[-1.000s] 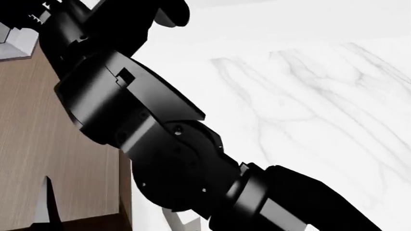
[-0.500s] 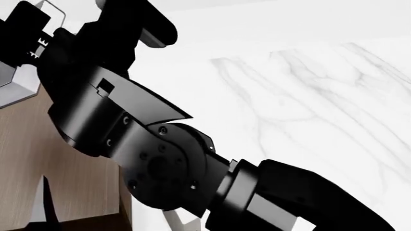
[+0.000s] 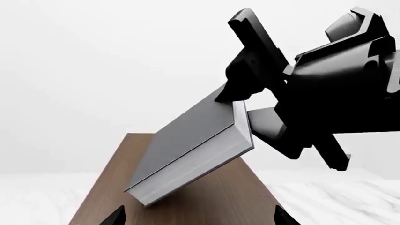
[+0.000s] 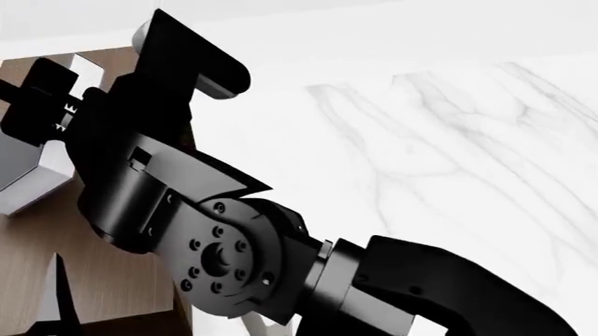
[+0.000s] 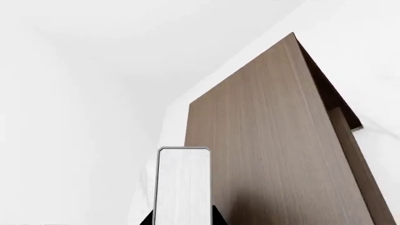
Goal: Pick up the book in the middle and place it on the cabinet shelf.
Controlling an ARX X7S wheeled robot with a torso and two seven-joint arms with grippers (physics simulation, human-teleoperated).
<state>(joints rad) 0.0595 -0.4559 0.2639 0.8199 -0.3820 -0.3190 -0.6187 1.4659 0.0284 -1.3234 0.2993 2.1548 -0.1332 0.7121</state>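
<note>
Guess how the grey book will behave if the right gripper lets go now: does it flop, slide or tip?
The book likely stays rigid: hard covers, thick closed page block. It hangs tilted, pinched near the middle of its raised edge by the right gripper, so it would probably swing or drop low end first. Its smooth cover may slide on the cabinet shelf.

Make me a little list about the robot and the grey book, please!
book: grey hardcover book, white page edges, tilted
held by: right gripper, clamped near the middle of the upper edge
book's low end: over the cabinet top; touching or not, cannot tell
left gripper: only fingertips show, holding nothing
floor: white marble floor
</note>
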